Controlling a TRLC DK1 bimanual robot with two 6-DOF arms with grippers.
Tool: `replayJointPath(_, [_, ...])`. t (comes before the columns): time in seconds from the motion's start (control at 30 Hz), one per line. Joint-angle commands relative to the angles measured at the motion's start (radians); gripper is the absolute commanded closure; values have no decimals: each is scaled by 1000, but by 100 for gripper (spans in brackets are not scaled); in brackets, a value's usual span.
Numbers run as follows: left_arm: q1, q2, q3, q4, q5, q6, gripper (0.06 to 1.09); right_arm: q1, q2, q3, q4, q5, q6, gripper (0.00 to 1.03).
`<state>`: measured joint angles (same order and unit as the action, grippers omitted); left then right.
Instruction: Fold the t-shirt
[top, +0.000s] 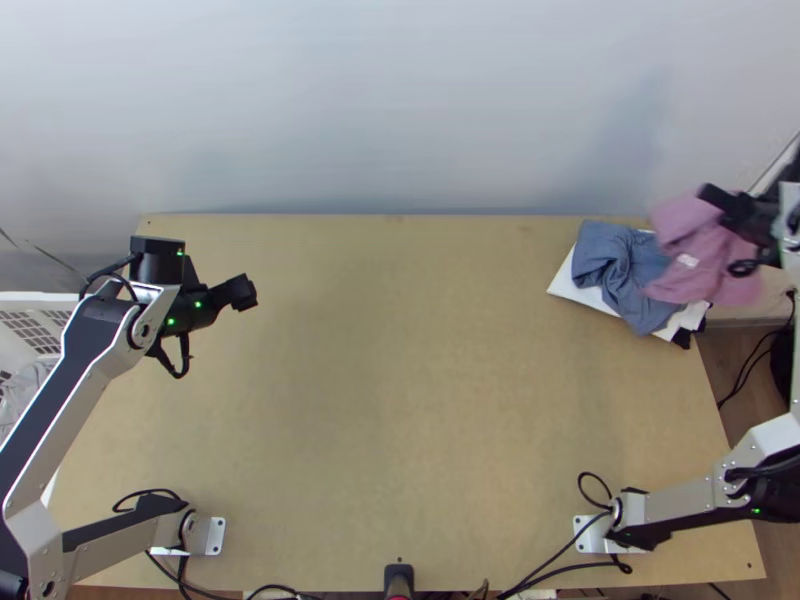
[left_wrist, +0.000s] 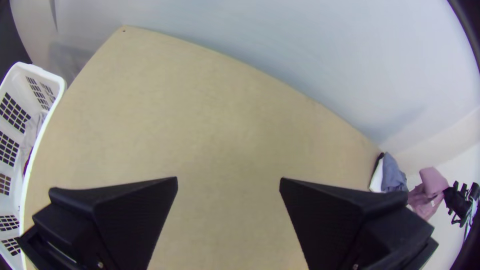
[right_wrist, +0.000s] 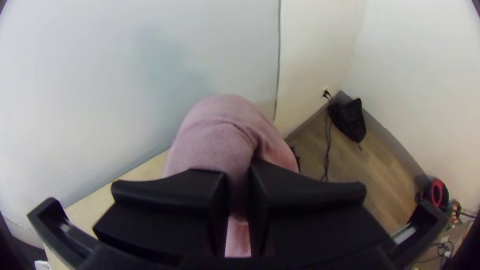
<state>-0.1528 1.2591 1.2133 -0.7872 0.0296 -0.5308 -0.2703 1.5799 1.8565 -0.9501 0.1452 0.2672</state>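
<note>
r. gripper (top: 714, 197) pinches pink cloth (top: 690, 238), bunched, nr blue cloth (top: 610, 262); l. gripper (top: 247, 291) spread, over table (top: 400, 400).

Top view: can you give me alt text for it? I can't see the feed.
The right pincer holds a bunched pink cloth at the table's far right corner, beside a crumpled blue cloth lying on white cloth. The empty left pincer is over the left side, near a white basket.
</note>
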Motion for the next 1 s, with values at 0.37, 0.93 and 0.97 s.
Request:
replayJointPath(0.37, [113, -27, -57, -1, 7, 84, 10, -101, 327, -45, 300, -33, -48, 100])
replayJointPath(0.93, [151, -21, -84, 3, 10, 95, 10, 85, 359, 159, 197, -22, 245, 100])
replayJointPath(0.97, [150, -20, -83, 5, 10, 95, 10, 79, 358, 181, 178, -35, 259, 100])
